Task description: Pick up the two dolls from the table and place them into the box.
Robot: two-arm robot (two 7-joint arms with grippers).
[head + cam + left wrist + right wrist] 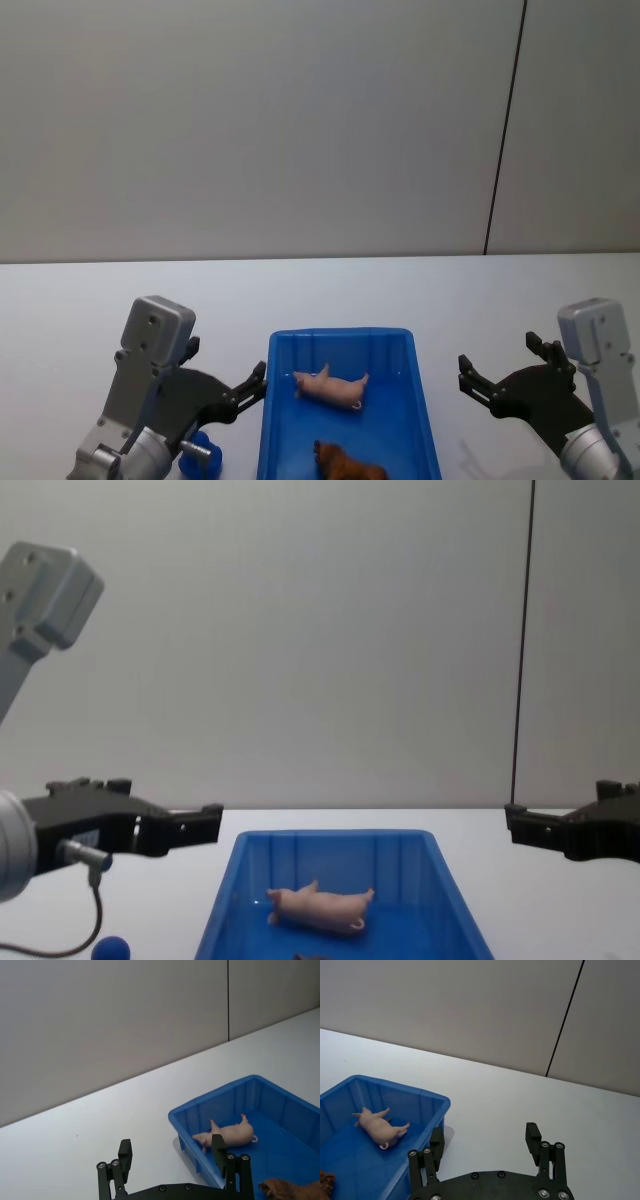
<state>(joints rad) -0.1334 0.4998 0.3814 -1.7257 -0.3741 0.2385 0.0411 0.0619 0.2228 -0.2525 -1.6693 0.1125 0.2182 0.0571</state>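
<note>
Both dolls lie inside the blue box (340, 334) at the table's (90, 290) near middle. The pale pink pig (331, 388) rests on its side in the far half; it also shows from the wrists, pig (227, 1135), pig (381, 1128). The brown lion (349, 466) lies nearer me, cut by the frame edge. My left gripper (171, 1152) hovers open just left of the box, holding nothing. My right gripper (485, 1139) hovers open to the box's right, also holding nothing. From the chest, the left gripper (200, 823) and right gripper (520, 826) flank the box (335, 836).
A small blue object stands on the table by my left arm beside the box's left wall. A plain grey wall with a dark vertical seam (505, 130) stands behind the white table.
</note>
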